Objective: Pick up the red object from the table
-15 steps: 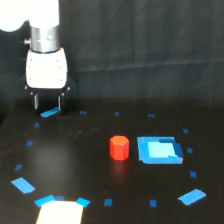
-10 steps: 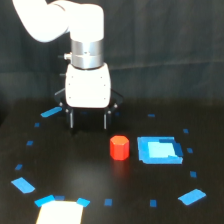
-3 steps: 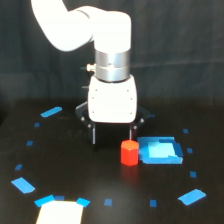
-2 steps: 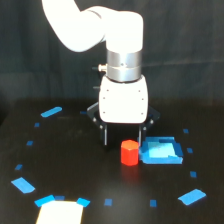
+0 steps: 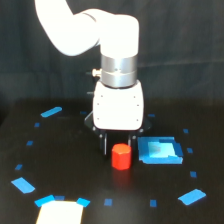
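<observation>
The red object (image 5: pixel 120 156) is a stubby red-orange block standing upright on the black table (image 5: pixel 75 165). My gripper (image 5: pixel 119 149) hangs straight down from the white arm, right over and just behind the block. Its dark fingers (image 5: pixel 105 144) stand apart, one on each side of the block's top. The jaws look open and a gap shows between the left finger and the block. The lower back of the block is hidden from this view.
A flat blue square patch (image 5: pixel 159 150) lies just to the exterior view's right of the block. A white patch (image 5: pixel 59 213) lies at the front left. Blue tape marks (image 5: pixel 51 111) (image 5: pixel 22 184) (image 5: pixel 191 196) ring the work area.
My gripper has travelled from the back left to over the red block and come down around its top. In the last second gripper and block shifted slightly to the exterior view's left.
</observation>
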